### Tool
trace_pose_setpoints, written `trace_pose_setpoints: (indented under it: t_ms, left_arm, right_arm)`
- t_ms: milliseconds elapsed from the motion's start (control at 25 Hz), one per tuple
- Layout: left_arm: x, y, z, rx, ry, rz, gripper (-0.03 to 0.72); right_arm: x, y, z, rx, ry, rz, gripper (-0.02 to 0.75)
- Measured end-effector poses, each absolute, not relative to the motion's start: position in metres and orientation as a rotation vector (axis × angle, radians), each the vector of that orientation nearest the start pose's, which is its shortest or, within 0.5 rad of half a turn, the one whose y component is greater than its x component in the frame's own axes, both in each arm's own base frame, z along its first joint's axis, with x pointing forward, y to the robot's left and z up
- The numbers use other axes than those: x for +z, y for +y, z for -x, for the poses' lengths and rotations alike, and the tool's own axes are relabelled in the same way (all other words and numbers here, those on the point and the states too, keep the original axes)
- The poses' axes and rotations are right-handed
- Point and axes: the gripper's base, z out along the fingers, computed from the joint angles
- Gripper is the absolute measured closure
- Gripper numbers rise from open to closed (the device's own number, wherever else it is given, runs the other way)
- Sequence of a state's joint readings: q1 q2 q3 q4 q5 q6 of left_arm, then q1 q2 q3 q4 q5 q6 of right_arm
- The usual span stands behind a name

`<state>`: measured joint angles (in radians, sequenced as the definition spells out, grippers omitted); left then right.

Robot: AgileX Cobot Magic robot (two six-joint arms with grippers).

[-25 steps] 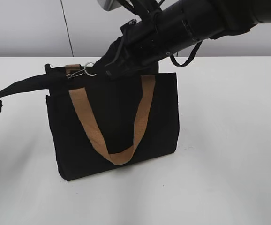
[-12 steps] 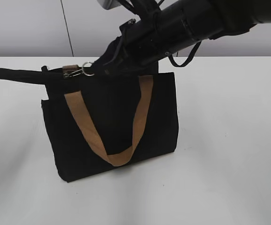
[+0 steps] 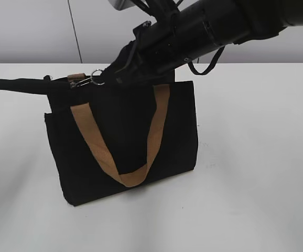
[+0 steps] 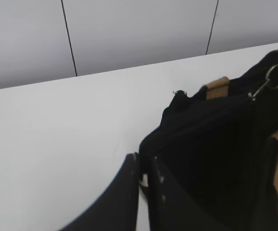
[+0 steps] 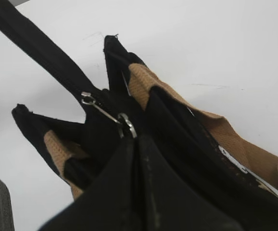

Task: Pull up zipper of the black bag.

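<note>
The black bag [image 3: 177, 126] stands upright on the white table with a tan handle [image 3: 94, 142] hanging down its front. The zipper [image 3: 91, 79], a silver slider with tab and ring, sits near the left end of the top. My right gripper [image 3: 109, 76] reaches in from the upper right and is shut on the zipper's ring [image 5: 128, 124]; its jaws [image 5: 135, 140] are closed just behind it. My left gripper [image 4: 144, 166] is shut on the end of a black fabric strap [image 3: 15, 84] stretched taut leftward from the bag's top corner. It is outside the exterior view.
The white table [image 3: 256, 184] spreads around the bag, with a grey panelled wall [image 3: 31, 31] behind. The right arm's bulky black body [image 3: 209, 26] hangs over the bag's top right. The second tan handle [image 5: 144, 86] lies beside the zipper.
The black strap has been pulled level and taut to the left, and the left gripper has left the exterior view. The bag and zipper have shifted slightly left.
</note>
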<state>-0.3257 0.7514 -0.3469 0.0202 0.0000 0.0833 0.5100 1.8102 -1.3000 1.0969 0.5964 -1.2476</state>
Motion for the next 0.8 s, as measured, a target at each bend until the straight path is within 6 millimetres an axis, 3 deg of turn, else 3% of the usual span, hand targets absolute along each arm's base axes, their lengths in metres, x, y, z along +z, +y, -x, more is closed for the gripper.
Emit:
trace_pose_setpoints:
  t_ms: [800]
  left_arm:
    - [0.2505,-0.0474,-0.1407,-0.149,1.938,-0.413,0.679]
  right_arm:
    - [0.2513,0.2311,-0.3296,0.707,2.017,1.111,0.738]
